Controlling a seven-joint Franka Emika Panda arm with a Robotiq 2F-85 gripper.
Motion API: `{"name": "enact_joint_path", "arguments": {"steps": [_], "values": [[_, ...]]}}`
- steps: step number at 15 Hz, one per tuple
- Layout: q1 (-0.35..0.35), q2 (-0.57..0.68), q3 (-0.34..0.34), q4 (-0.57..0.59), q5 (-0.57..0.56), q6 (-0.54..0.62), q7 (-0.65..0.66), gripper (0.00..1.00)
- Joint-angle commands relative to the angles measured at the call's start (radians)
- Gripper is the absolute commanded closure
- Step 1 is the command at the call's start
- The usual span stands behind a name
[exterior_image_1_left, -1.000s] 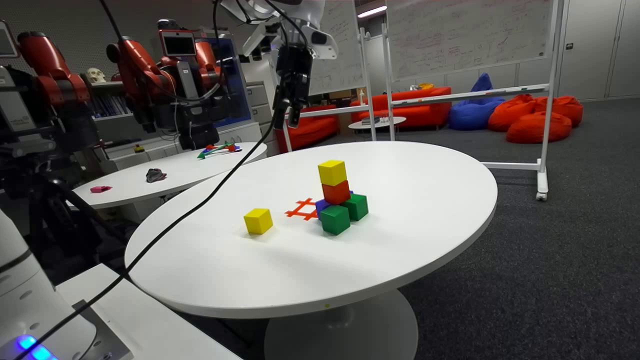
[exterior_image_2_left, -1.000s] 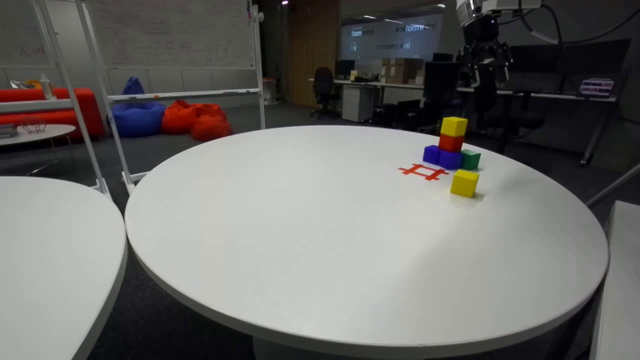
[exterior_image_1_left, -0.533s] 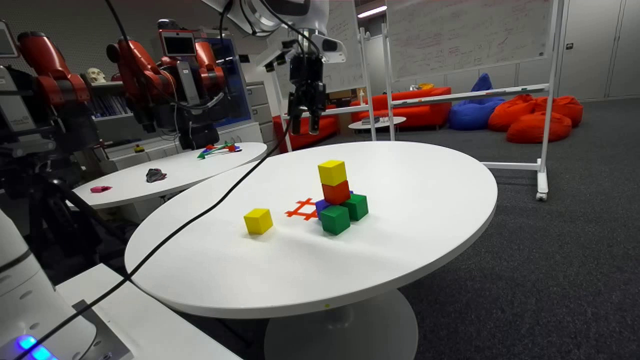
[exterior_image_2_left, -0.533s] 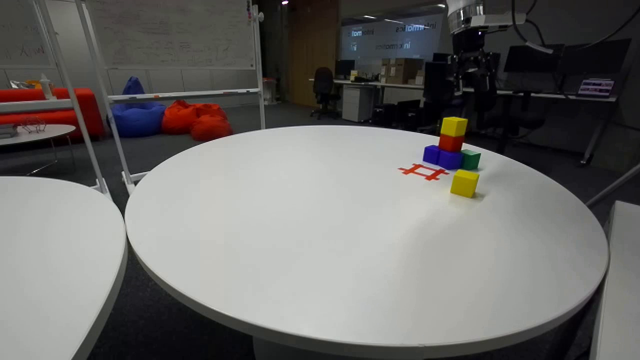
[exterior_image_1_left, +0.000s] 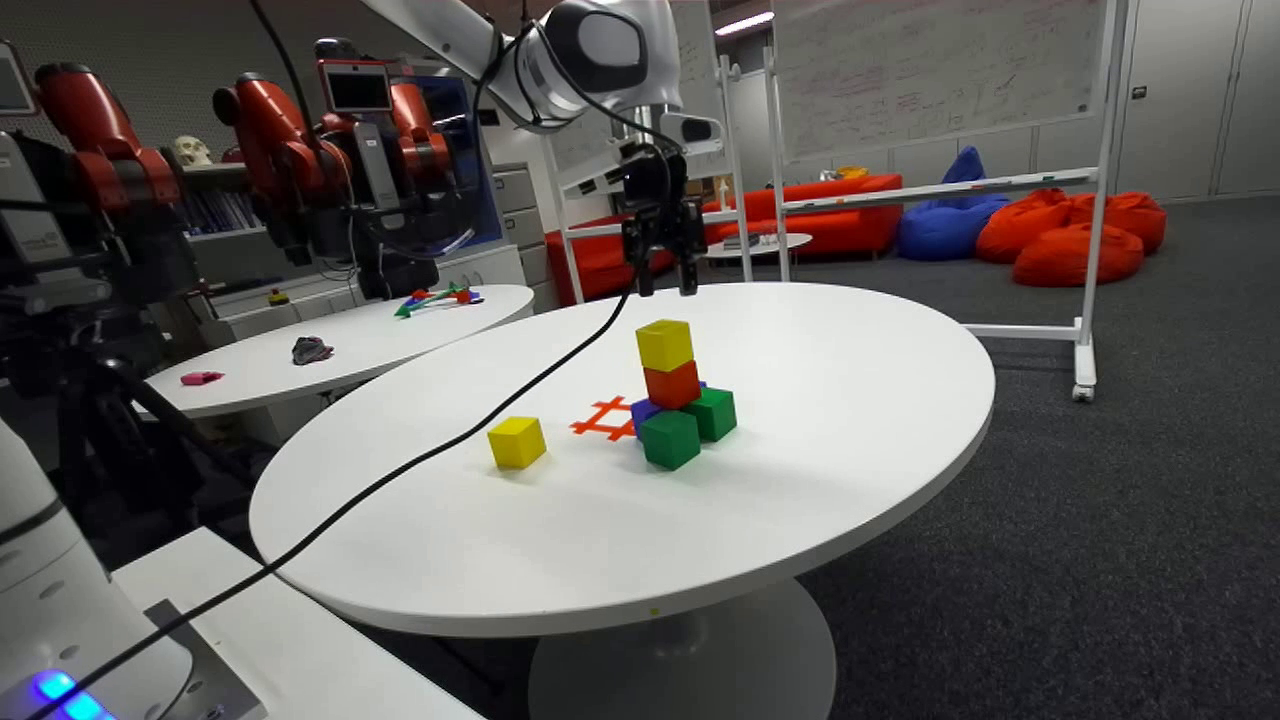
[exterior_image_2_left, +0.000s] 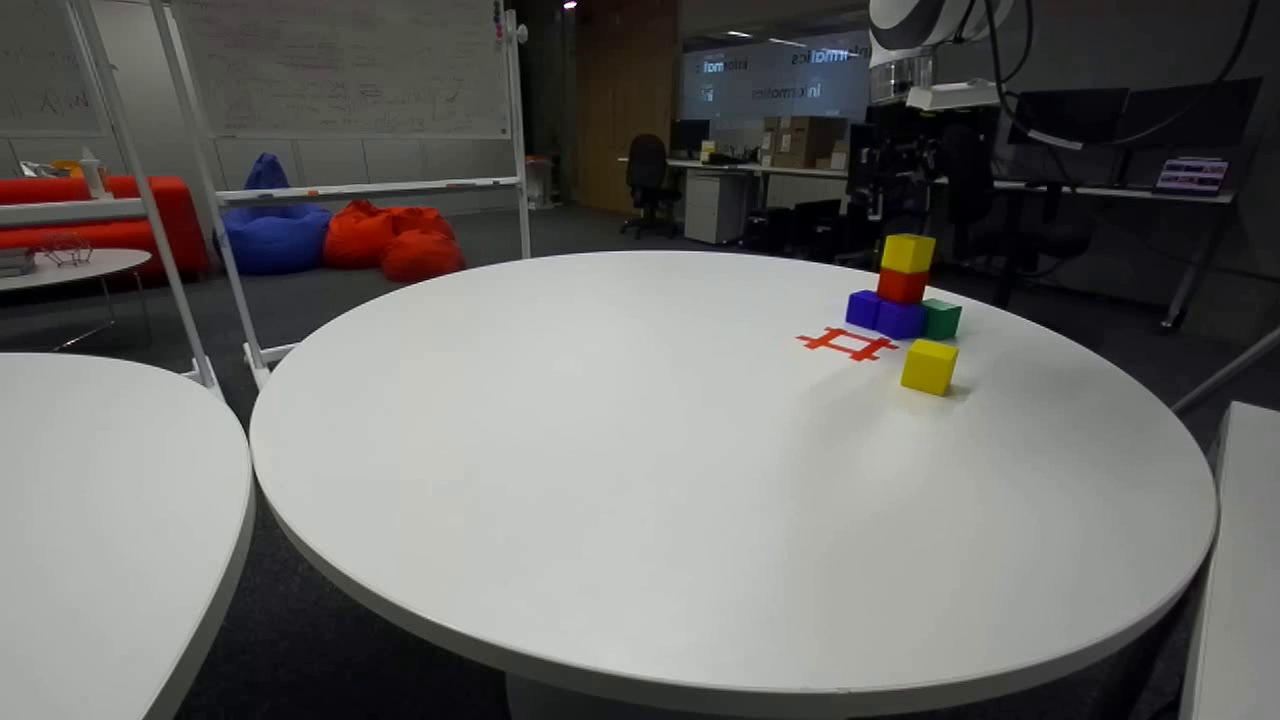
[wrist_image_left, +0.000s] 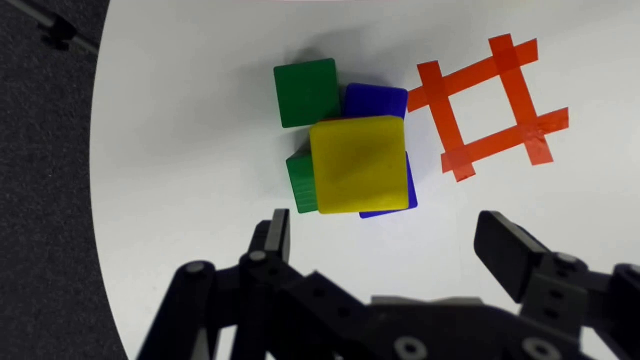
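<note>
Wrist view: the black two-finger metal gripper stood with jaws spread wide and holding nothing, presumably for clearance about the stack. Both exterior views placed it above, and apart from, the topmost opaque yellow cube. That cube topped an opaque red cube, presumably borne by a blue cube, with green cubes alongside on the round white tabletop. Yellow faces appeared plain, corners slightly rounded; material was not determinable.
</note>
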Motion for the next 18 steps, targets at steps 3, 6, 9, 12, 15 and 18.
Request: {"name": "enact_joint_path", "arguments": {"steps": [3, 6, 9, 12, 15, 18], "values": [[-0.006, 0.004, 0.006, 0.004, -0.009, -0.003, 0.001, 0.0], [-0.006, 0.005, 0.006, 0.006, -0.01, -0.003, 0.001, 0.0], [-0.017, 0.01, 0.003, 0.007, 0.031, 0.015, 0.037, 0.0], [-0.029, 0.015, -0.006, 0.007, 0.06, 0.023, 0.081, 0.0], [-0.049, 0.019, -0.016, 0.009, 0.087, 0.028, 0.107, 0.0], [-0.054, 0.025, -0.023, 0.014, 0.076, 0.024, 0.117, 0.0]]}}
